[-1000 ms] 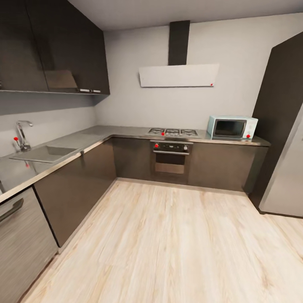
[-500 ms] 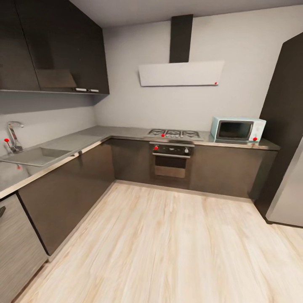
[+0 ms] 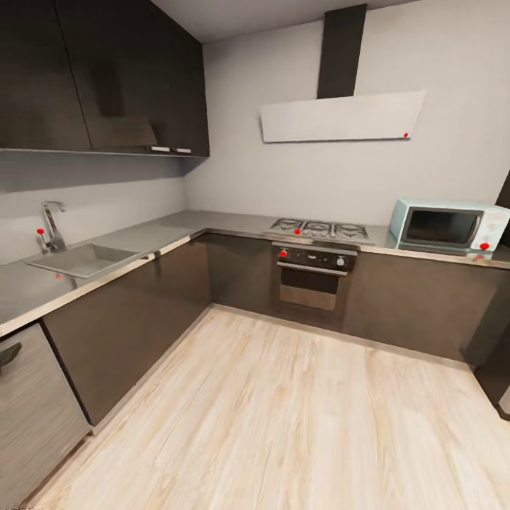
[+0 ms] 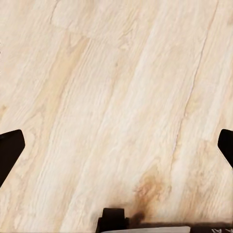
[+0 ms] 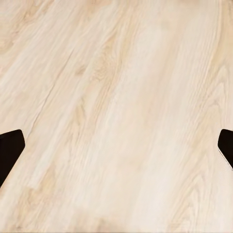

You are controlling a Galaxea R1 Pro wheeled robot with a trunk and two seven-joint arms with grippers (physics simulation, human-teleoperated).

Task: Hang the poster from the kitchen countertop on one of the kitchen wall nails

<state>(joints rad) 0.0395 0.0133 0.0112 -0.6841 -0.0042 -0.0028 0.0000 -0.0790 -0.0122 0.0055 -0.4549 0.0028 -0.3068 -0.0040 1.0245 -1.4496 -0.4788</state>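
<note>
The kitchen countertop [image 3: 152,237] runs as a smooth matte grey L along two walls, carrying no poster on the stretch in sight. Against the frame of half a second before, the whole head view has swung to the left: the camera has turned, the kitchen itself has not moved. The tall dark unit at the right edge has almost slid out of frame, and the sink has moved inward.

The rectangular inset sink [image 3: 81,260] sits near the countertop's left end with a chrome tap [image 3: 51,225] behind it. A gas hob [image 3: 320,229] lies at the far run's middle above a black oven [image 3: 313,276]; a pale blue microwave [image 3: 449,226] stands toward its right end, partly cut off. A flat white extractor hood [image 3: 343,117] hangs above, beside dark wall cabinets [image 3: 106,78].

Both wrist views look onto pale wood-grain floor [image 4: 116,97]. The left gripper [image 4: 116,145] and the right gripper [image 5: 116,145] are spread wide, holding nothing, only dark fingertips [image 4: 9,150] showing at the frame sides.
</note>
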